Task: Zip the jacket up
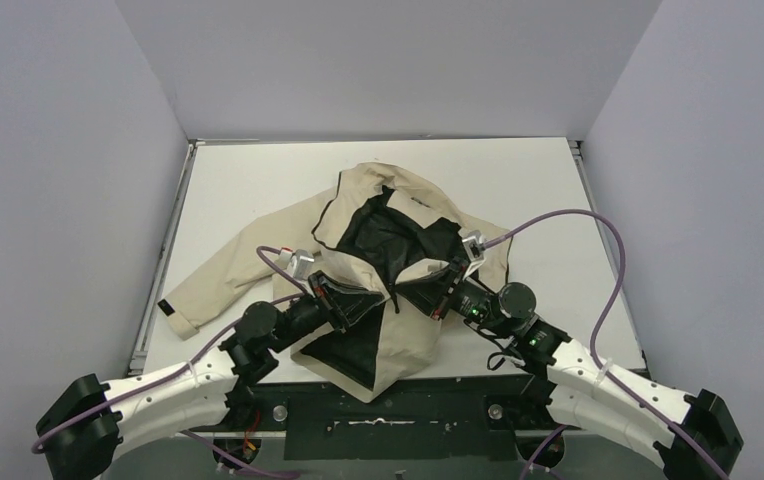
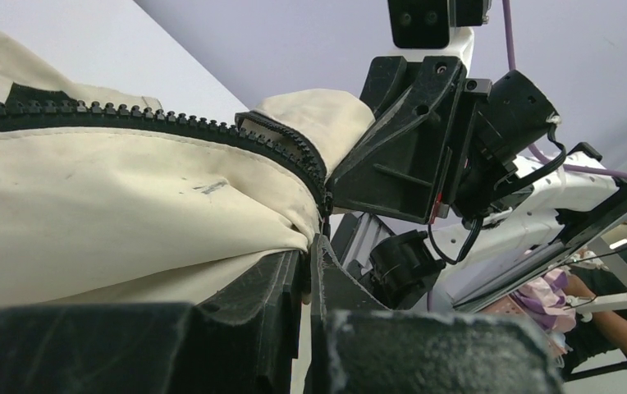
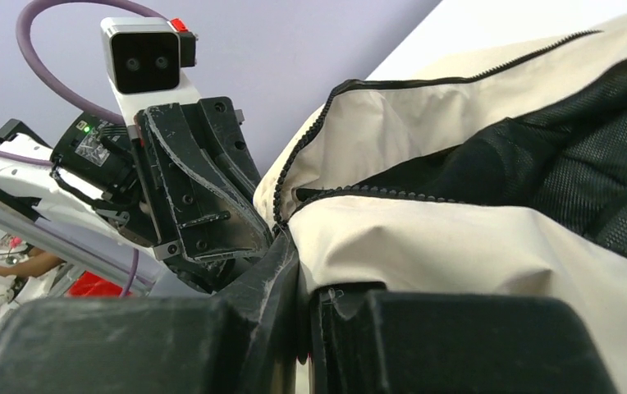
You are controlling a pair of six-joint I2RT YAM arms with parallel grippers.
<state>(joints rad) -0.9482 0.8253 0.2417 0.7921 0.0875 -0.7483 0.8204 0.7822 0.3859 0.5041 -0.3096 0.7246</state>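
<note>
The jacket (image 1: 378,215), lying open on the table (image 1: 528,185), is being pinched at its zipper edges (image 2: 171,123) by the left gripper (image 1: 358,298) and right gripper (image 1: 436,290), both clamped tight on cloth (the bottom ends probably need lining up), and is best being pulled gently.

Right hand (image 3: 300,279): jaws pressed together on the edge of the beige jacket (image 3: 458,238). Jacket open, showing black mesh lining (image 3: 589,164) and dark zipper teeth (image 3: 376,193). Left hand (image 3: 249,238): opposite, at the same edge. Purple cable (image 3: 39,33). White surface (image 3: 499,25).
</note>
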